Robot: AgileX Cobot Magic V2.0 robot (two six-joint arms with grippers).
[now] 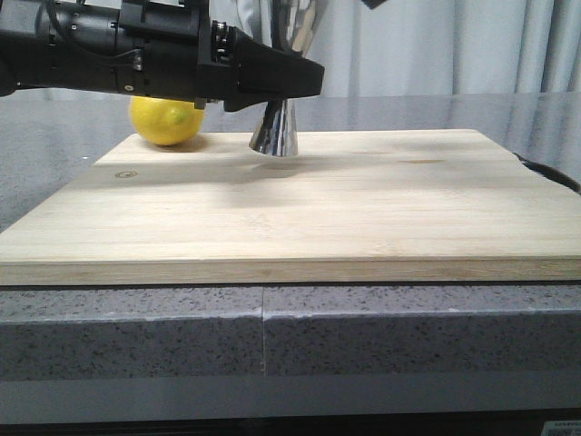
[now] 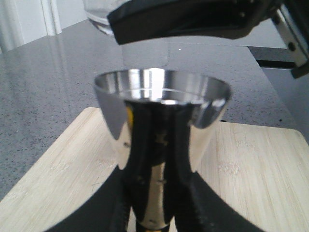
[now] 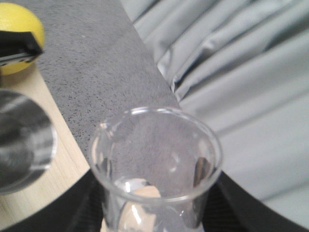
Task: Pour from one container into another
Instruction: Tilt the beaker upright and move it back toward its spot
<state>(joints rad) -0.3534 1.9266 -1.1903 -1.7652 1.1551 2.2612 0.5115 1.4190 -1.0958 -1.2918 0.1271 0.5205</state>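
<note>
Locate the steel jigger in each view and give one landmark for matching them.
Front view: the jigger is held above the wooden board, right of the lemon, its waist hidden by the left end effector.
Left wrist view: the jigger fills the centre, seen close up.
Right wrist view: only its rim shows at the picture's edge, blurred.
Shared landmark: the wooden board, seen in all three.

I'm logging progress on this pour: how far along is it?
Done: both vessels are gripped. The left end effector clamps the steel jigger, which is held above the wooden board; the right end effector holds the glass beaker raised beside it. In hand: lining the beaker up. Left: tipping it; the pour itself isn't visible yet.
</note>
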